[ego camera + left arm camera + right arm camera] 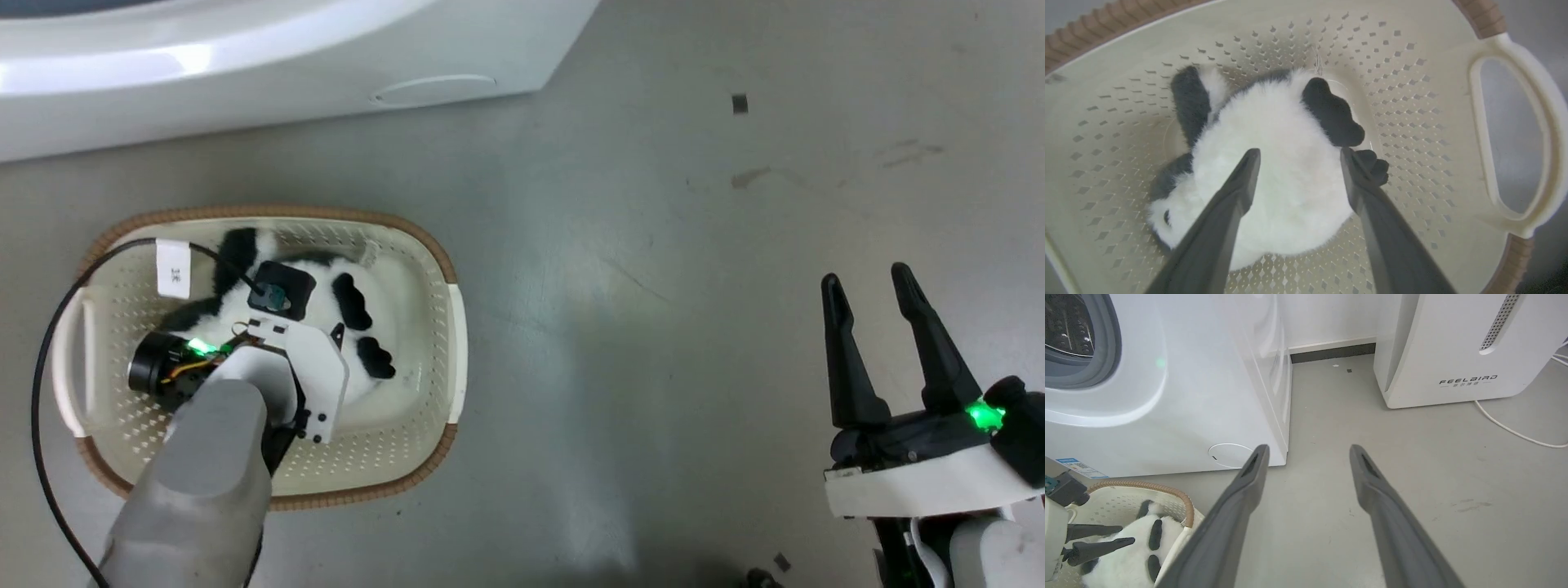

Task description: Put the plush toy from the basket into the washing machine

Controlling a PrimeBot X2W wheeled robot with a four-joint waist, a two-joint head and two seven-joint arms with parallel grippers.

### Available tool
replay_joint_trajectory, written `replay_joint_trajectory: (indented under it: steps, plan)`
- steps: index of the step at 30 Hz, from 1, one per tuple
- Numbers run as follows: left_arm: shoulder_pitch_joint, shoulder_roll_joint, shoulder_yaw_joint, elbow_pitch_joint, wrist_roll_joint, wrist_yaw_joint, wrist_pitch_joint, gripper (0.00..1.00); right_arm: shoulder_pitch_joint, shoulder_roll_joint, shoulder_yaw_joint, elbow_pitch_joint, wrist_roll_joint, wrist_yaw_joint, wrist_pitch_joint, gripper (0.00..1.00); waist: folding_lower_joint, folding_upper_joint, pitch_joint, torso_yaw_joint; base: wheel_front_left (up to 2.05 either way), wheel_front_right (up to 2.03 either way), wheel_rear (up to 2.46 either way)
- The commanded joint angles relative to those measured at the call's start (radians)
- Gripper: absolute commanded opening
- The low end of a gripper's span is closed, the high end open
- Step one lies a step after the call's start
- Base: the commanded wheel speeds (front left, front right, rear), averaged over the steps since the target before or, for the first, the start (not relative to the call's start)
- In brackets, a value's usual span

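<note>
The black-and-white plush toy [1286, 163] lies in the cream basket [1412, 102], belly up, with black limbs at its sides. My left gripper [1300, 152] is open inside the basket, its two fingertips spread over the toy's white body without closing on it. In the head view my left wrist covers part of the plush toy [359, 327] in the basket [441, 261]. My right gripper [865, 276] stands open and holds nothing, over bare floor to the right. The washing machine [1188, 396] stands just behind the basket [1147, 486], its grey gasket [1106, 355] and steel drum showing.
The white FEELBIRD appliance [1453, 343] stands to the right of the washer, with a white cable [1506, 428] trailing on the grey floor. A black cable [41, 367] loops from my left arm around the basket's left end. The washer's front [245, 73] is close behind the basket.
</note>
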Motion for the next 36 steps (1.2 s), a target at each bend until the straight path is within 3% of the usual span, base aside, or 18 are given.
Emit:
replay_joint_trajectory:
  steps: [1, 14, 25, 26, 36]
  plan:
    - [-0.035, 0.012, -0.014, 0.029, -0.007, -0.006, 0.008, 1.0, -0.02, 0.0, 0.003, -0.008, 0.016, -0.001, -0.011, 1.0, -0.0001, 0.0, 0.032, -0.015, 0.0, 0.0, 0.0]
    - [-0.183, 0.082, -0.174, 0.153, -0.038, -0.02, 0.06, 1.0, -0.053, 0.0, 0.012, -0.02, 0.072, -0.001, -0.038, 1.0, -0.0001, 0.0, 0.177, -0.058, 0.0, 0.0, 0.0]
    - [-0.29, 0.136, -0.241, 0.284, -0.052, -0.012, 0.078, 1.0, -0.078, 0.0, 0.014, -0.028, 0.118, -0.001, -0.061, 1.0, -0.0001, 0.0, 0.292, -0.09, 0.0, 0.0, 0.0]
    - [-0.304, 0.138, -0.25, 0.313, -0.064, -0.009, 0.081, 0.0, -0.084, 0.0, 0.013, -0.026, 0.128, -0.001, -0.066, 1.0, -0.0001, 0.0, 0.309, -0.094, 0.0, 0.0, 0.0]
    - [-0.268, 0.103, -0.241, 0.32, -0.104, -0.008, 0.005, 0.0, -0.089, 0.0, -0.007, -0.011, 0.118, -0.001, -0.066, 1.0, -0.0001, 0.0, 0.226, -0.074, 0.0, 0.0, 0.0]
